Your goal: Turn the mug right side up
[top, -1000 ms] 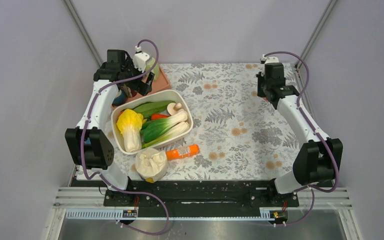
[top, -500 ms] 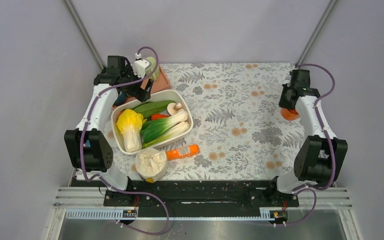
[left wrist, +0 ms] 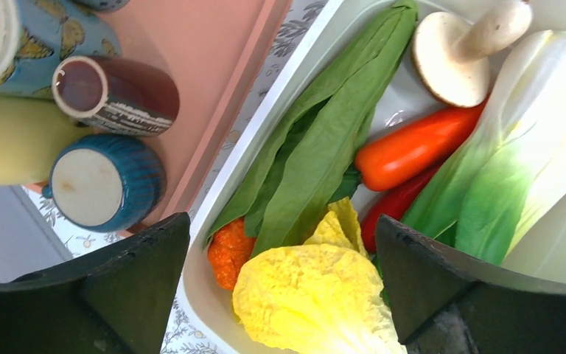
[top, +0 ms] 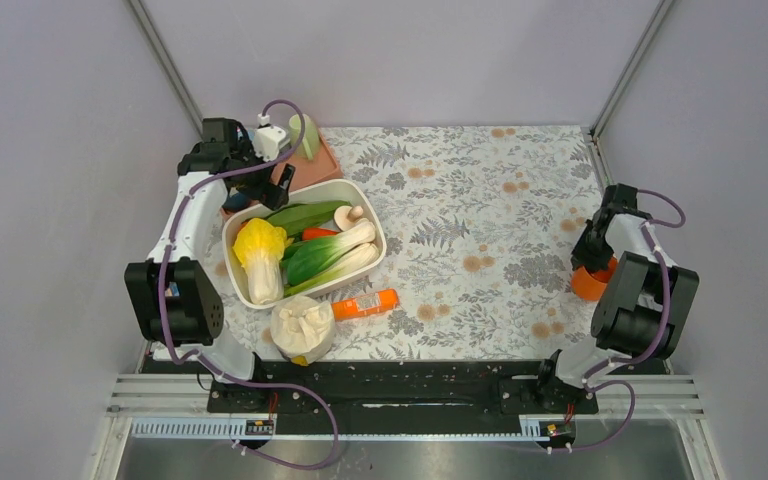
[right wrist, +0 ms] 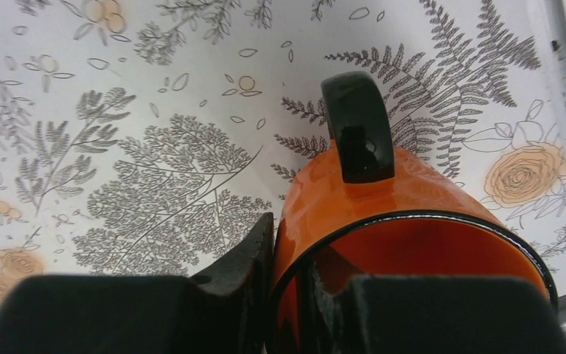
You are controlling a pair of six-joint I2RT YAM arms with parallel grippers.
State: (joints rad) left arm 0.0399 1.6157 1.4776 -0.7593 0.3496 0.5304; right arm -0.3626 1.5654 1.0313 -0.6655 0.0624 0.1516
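Note:
The orange mug point(right wrist: 405, 214) with a black handle point(right wrist: 357, 125) has its open mouth facing the right wrist camera. My right gripper point(right wrist: 295, 295) is shut on its rim, with one finger point(right wrist: 243, 258) outside the wall and the other inside. From above, the mug point(top: 588, 285) is at the table's right edge, just below the right gripper point(top: 593, 262). I cannot tell whether it rests on the cloth. My left gripper point(left wrist: 281, 228) hangs open with nothing held over the white bin point(left wrist: 199, 295) of vegetables, at the back left in the top view point(top: 270, 183).
A pink tray point(top: 310, 172) at the back left holds several cups, among them an upturned blue one point(left wrist: 103, 181) and a brown one point(left wrist: 114, 92). The white bin's rim point(top: 345, 184) lies beside it. An orange packet point(top: 365, 303) and a white bag point(top: 302, 328) sit nearer the front.
The right arm has swung from the back right corner down along the right edge, carrying the mug. The left gripper has shifted slightly down and toward the front, still open.

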